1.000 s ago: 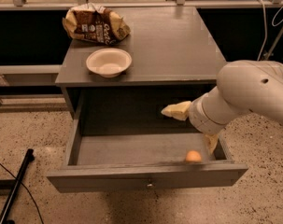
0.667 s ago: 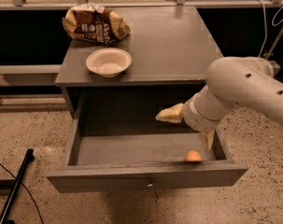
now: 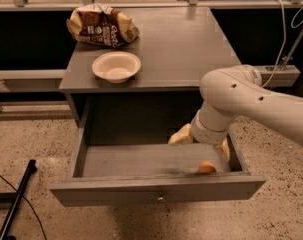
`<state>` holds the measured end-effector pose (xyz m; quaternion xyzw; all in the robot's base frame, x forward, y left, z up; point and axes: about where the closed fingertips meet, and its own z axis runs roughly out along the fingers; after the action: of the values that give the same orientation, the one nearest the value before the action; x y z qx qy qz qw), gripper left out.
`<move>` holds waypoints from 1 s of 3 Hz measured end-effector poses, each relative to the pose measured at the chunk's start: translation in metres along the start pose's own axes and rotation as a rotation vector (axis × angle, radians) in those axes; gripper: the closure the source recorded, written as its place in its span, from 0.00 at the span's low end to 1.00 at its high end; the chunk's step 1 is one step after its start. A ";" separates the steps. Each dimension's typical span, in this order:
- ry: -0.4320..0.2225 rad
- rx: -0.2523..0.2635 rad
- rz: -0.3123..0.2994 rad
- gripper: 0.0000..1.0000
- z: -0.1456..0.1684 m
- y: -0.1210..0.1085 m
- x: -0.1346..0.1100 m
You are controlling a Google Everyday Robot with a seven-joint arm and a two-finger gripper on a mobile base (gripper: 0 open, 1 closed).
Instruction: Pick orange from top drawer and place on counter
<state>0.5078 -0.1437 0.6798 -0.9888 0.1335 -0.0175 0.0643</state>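
Note:
The top drawer (image 3: 156, 189) is pulled open below the counter (image 3: 176, 44). The orange (image 3: 207, 167) lies inside it at the front right, against the front panel. My gripper (image 3: 201, 143) hangs on the white arm (image 3: 241, 99) just above and behind the orange, inside the drawer. It is open and holds nothing. One cream finger (image 3: 181, 135) shows to the left of the wrist and the other (image 3: 223, 149) to the right, by the drawer's right wall.
A white bowl (image 3: 116, 66) and a brown snack bag (image 3: 103, 27) sit on the left of the counter. A black pole (image 3: 16, 199) lies on the speckled floor at the left. Cables (image 3: 286, 29) hang at the right.
The arm has swung left and lowered, and the gripper has come closer over the orange. The orange and the drawer have not moved.

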 end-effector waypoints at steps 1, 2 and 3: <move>-0.031 -0.045 -0.057 0.00 0.026 0.015 0.000; -0.066 -0.057 -0.096 0.00 0.051 0.021 -0.004; -0.066 -0.057 -0.096 0.00 0.051 0.021 -0.004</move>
<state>0.5008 -0.1567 0.6259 -0.9955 0.0840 0.0159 0.0397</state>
